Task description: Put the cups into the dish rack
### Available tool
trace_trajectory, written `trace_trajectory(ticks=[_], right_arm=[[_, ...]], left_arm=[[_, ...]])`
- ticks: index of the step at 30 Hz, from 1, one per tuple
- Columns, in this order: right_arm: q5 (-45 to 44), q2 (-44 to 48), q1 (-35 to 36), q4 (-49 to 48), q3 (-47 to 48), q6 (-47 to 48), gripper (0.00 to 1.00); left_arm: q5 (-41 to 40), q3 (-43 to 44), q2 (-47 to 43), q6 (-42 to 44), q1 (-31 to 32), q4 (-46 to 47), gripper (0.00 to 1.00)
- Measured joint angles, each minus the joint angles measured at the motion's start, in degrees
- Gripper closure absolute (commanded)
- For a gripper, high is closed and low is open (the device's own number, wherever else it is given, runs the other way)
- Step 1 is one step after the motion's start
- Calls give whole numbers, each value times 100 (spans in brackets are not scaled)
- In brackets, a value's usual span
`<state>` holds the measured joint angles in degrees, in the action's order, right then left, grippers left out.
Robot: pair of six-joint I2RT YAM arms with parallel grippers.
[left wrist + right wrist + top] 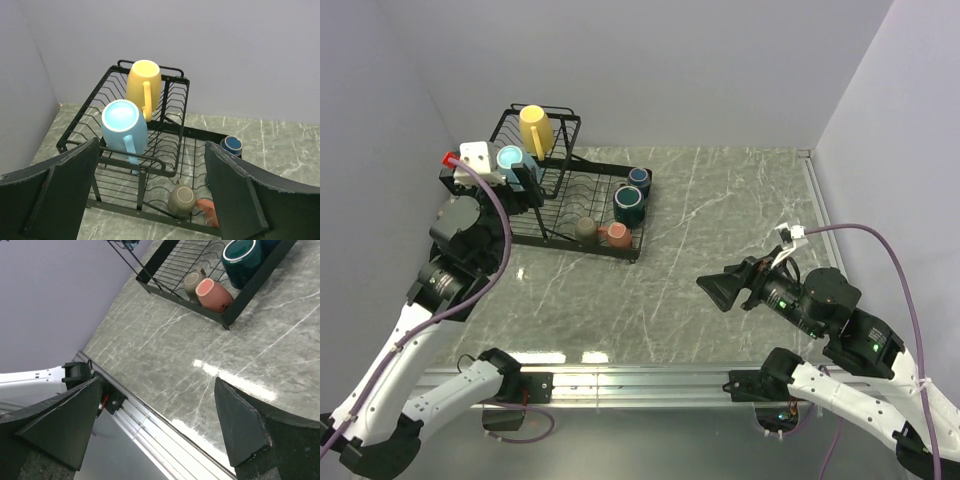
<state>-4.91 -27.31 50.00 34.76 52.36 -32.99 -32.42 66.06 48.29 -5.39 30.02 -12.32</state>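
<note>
The black wire dish rack (546, 238) stands at the far left of the table. A yellow cup (535, 128) and a light blue cup (512, 160) sit upside down in its raised basket. On its lower tray are a large dark teal cup (628, 204), a small navy cup (639, 179), an olive-brown cup (585, 229) and a salmon-red cup (613, 235). My left gripper (525, 185) hovers open and empty just in front of the light blue cup (124, 127). My right gripper (712, 287) is open and empty over the table's middle right, far from the rack (170, 295).
Purple-grey walls close in the left, back and right of the marble table (720, 230). A metal rail (640, 380) runs along the near edge by the arm bases. The rack's raised basket sits close to the left wall.
</note>
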Motion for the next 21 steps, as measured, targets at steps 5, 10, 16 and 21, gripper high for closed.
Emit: trace_trajectory(ticks=[5,10,16,21], right_arm=[[7,-92,0,37,0,-114,0],[2,-31,0,42,-92,-243,0],[2,116,0,63,-223,-363,0],[-4,120,0,79,-223,-463,0]], left_arm=[[26,-164,-192,-138,0,-164,8],[111,-452,-352,-254,0,-223,8],[61,-765,-317,-605,0,-269,8],[103,-1182,-367,-776,0,-323,7]])
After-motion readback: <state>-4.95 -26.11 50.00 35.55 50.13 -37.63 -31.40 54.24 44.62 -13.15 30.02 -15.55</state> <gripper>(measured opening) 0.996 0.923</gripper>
